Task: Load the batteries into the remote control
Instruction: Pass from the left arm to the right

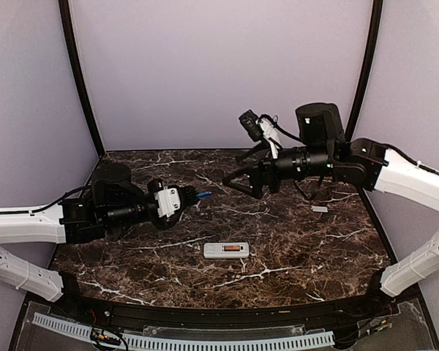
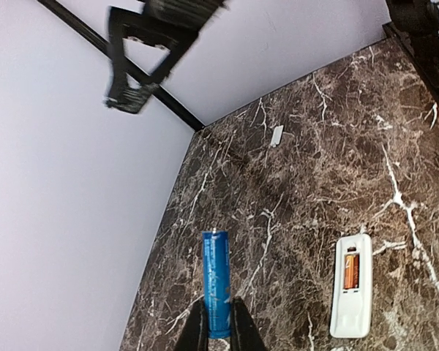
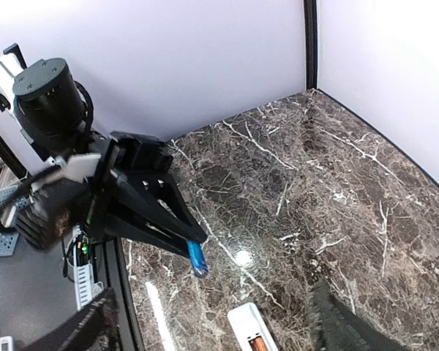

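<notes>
Noted orange battery seated in remote control — 1 of 2. Noted blue battery pinched in left hand, uninserted; right hand spread.

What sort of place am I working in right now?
Probably a purpose-built robot test booth, not a home: a dark marbled tabletop closed in by plain lilac panels on black frame posts, with a slotted cable duct along the near edge.
</notes>
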`<state>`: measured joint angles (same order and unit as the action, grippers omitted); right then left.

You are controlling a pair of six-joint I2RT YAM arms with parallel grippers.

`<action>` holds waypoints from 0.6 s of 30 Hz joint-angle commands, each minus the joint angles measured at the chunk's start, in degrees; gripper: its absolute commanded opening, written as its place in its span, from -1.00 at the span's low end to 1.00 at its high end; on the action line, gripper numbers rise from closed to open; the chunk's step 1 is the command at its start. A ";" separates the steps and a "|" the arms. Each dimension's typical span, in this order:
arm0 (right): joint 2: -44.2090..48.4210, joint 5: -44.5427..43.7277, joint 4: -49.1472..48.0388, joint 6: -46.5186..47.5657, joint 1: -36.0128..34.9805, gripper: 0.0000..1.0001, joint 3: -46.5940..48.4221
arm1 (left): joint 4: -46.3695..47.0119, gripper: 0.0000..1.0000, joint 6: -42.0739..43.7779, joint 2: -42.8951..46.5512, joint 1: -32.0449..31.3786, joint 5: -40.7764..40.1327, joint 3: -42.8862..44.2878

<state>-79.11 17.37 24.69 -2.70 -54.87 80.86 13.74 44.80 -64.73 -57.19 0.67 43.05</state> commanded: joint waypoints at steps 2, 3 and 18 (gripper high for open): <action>6.18 5.53 -32.32 -14.99 4.51 0.70 -16.68 | 2.08 -1.00 -12.94 0.92 -0.20 2.76 1.97; 4.78 5.74 -29.12 -16.66 4.95 0.57 -14.96 | 1.82 -1.00 -13.74 0.61 -0.20 2.47 2.14; -5.81 10.43 -18.74 -23.80 0.85 -0.19 -7.98 | -0.26 -1.00 -13.14 -1.06 -0.20 3.06 1.96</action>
<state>-84.01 25.23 8.78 -23.66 -53.56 73.30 14.48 32.21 -65.43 -57.17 2.31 44.16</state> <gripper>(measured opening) 0.438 0.080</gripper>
